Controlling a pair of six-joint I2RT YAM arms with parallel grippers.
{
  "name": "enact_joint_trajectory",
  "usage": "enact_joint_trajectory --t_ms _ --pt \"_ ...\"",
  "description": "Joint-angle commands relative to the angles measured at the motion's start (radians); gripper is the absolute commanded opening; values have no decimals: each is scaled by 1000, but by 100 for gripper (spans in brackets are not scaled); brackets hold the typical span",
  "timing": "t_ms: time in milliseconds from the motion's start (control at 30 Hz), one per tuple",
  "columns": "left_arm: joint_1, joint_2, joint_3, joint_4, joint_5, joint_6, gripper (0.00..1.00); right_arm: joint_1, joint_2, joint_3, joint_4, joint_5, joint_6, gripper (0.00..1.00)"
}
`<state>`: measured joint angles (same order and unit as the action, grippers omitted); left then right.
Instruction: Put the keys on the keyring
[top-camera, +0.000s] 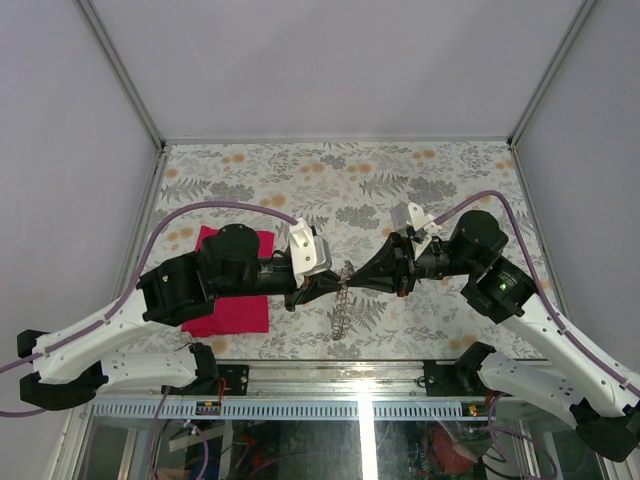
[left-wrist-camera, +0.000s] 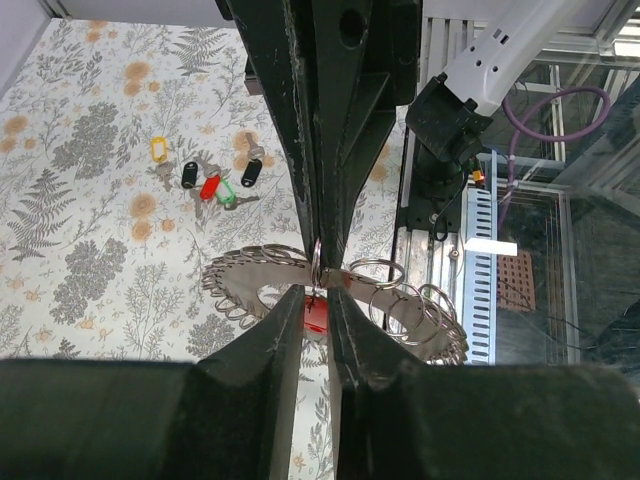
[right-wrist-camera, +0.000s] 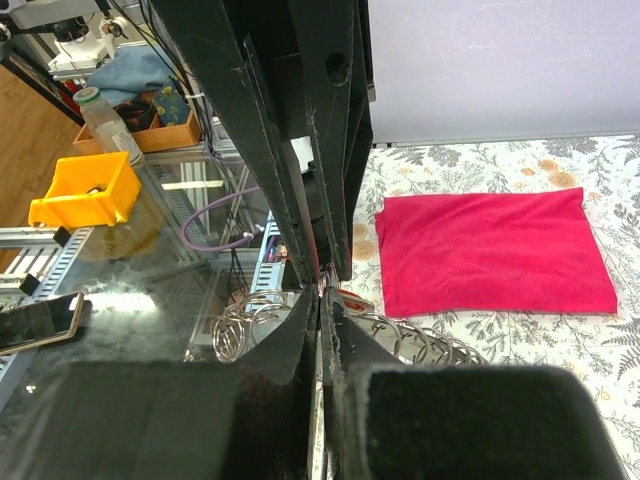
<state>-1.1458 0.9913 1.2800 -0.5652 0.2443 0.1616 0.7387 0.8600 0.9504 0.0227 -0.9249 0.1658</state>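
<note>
— So, where is the keyring at this moment?

— It is held in the air, well above the middle of the worktop, just where the two arms meet. From above it looks like a thin chain going toward the near edge. From the left wrist it is a loop of many small rings.

— And the left hand?

— Its fingers are nearly closed, touching the loop.

— The right hand?

— It is closed completely, tip to tip against the left one. It seems to pinch one upright small ring of the keyring (I cannot see it very sharply).

— The keys?

— They lie together on the worktop beyond the loop, with yellow, black, red and green heads. A magenta cloth lies flat under the left arm.
</note>
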Motion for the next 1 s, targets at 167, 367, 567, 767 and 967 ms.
enact_joint_trajectory --t_ms 167,367,567,767,967 --pt "-6 -25 -9 73 13 0 1 7 -26 35 93 4 19 0" --pt "-6 -28 -11 82 7 0 0 6 -30 35 108 4 31 0" --pt "-6 -40 -33 119 -4 -16 0 7 -54 10 195 27 87 0" --pt "-6 -51 -67 175 5 -43 0 6 -73 -33 341 61 169 0" --pt "-5 -48 -91 224 25 -66 0 7 -91 -74 467 111 239 0"
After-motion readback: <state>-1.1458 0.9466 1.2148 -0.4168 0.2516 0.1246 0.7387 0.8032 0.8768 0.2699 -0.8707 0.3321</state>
